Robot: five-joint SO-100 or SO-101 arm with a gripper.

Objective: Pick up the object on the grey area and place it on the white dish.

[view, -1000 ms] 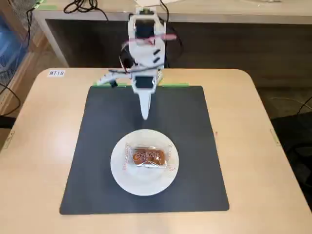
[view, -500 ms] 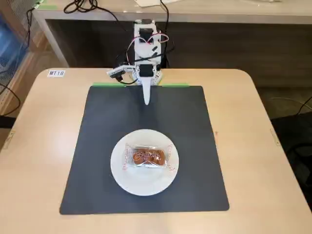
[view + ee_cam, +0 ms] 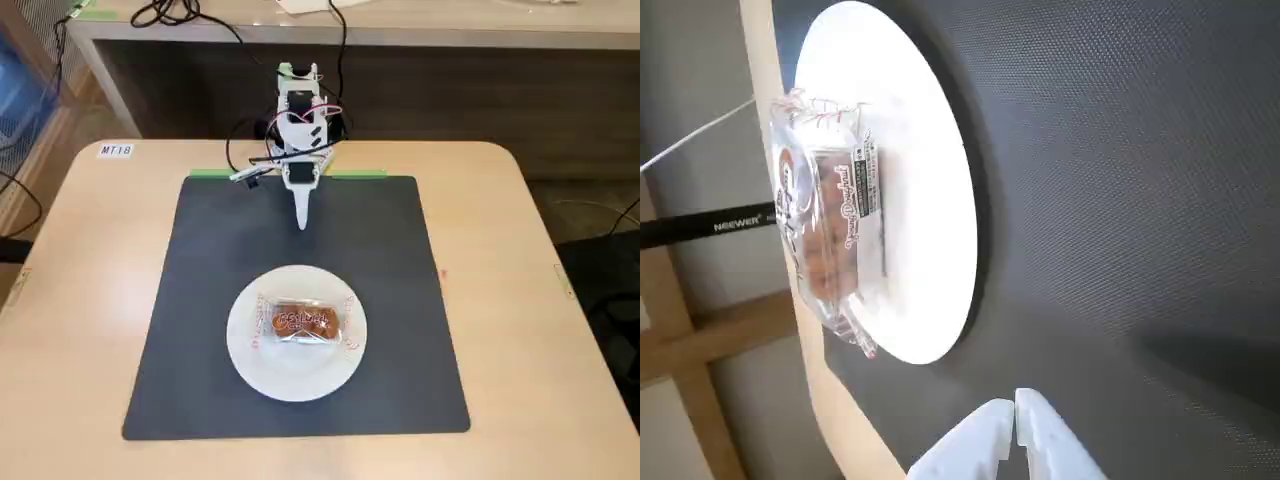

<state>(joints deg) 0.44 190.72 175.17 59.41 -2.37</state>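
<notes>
Gripper (image 3: 1015,425) fingertips pressed together, empty, near mat (image 3: 220,260) back edge. Snack (image 3: 305,323) lies centred on dish (image 3: 250,365). Retract upward; avoid dish.

Snack (image 3: 303,324): brown cake, clear crinkly wrapper w/ reddish-orange print; wrist view (image 3: 825,225) also shows white label w/ dark small text and red-edged crimped wrapper ends. Plate (image 3: 296,380): plain glossy white, no pattern. Mat (image 3: 220,250): matte charcoal grey, fine woven-dot texture close up in wrist view (image 3: 1120,150). Desk (image 3: 90,290): pale beige wood grain. Pincer (image 3: 1016,425): white plastic. Green tape strips (image 3: 208,174) at mat's far edge. Arm (image 3: 300,120): white w/ black parts, red and black wires.
</notes>
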